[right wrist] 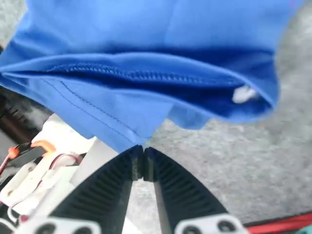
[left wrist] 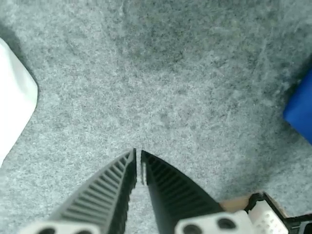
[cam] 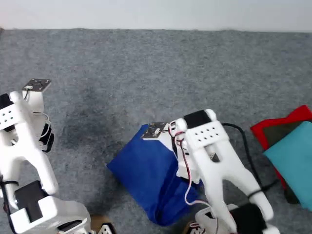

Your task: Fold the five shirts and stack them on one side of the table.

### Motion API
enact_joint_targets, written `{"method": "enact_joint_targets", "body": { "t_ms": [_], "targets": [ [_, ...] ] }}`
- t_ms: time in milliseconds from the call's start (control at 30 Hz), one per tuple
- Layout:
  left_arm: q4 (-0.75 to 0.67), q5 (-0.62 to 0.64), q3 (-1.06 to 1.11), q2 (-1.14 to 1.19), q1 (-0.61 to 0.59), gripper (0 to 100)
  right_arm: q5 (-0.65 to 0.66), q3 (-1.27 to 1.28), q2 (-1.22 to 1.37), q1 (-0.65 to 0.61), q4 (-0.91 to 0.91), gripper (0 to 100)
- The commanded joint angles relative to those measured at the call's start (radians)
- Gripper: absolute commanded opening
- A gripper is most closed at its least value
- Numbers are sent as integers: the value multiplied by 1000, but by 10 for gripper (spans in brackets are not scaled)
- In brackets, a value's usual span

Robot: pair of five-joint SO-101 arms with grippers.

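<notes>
A blue shirt (cam: 141,170) lies crumpled on the grey table felt, in front of the right arm. My right gripper (cam: 156,131) sits at its right edge, and in the right wrist view its fingers (right wrist: 139,156) are shut on a hem corner of the blue shirt (right wrist: 146,39), which hangs in folds just beyond the tips. A red shirt (cam: 278,127) and a teal shirt (cam: 292,158) lie overlapped at the table's right edge. My left gripper (left wrist: 138,155) is shut on nothing above bare felt at the left (cam: 36,87), with a blue shirt edge (left wrist: 300,105) off to one side.
Grey felt (cam: 146,68) covers the whole table up to the white back wall. The right arm's white body and cables (cam: 214,161) stand over the blue shirt's near side. A white shape (left wrist: 14,97) shows at the edge of the left wrist view.
</notes>
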Motion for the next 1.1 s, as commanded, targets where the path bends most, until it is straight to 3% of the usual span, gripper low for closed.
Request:
{"method": "enact_joint_targets", "body": {
  "t_ms": [0,133,267,533,833,1067],
  "targets": [
    [25,-23,-24,-3,-2,15,8,-6,-107,10,39,9],
    [25,-25,-24,-3,-2,15,-37,-15,-165,4,28,9],
    [23,-25,-24,-3,0,15,-48,-34,-143,-61,-107,9],
    [21,-31,-24,-3,-2,15,-49,-69,171,-231,-255,9],
    [25,-31,-24,-9,-3,15,-97,-385,312,-288,-211,9],
    [26,-29,-24,-12,-3,15,-94,-456,315,-346,-94,9]
  ]
}}
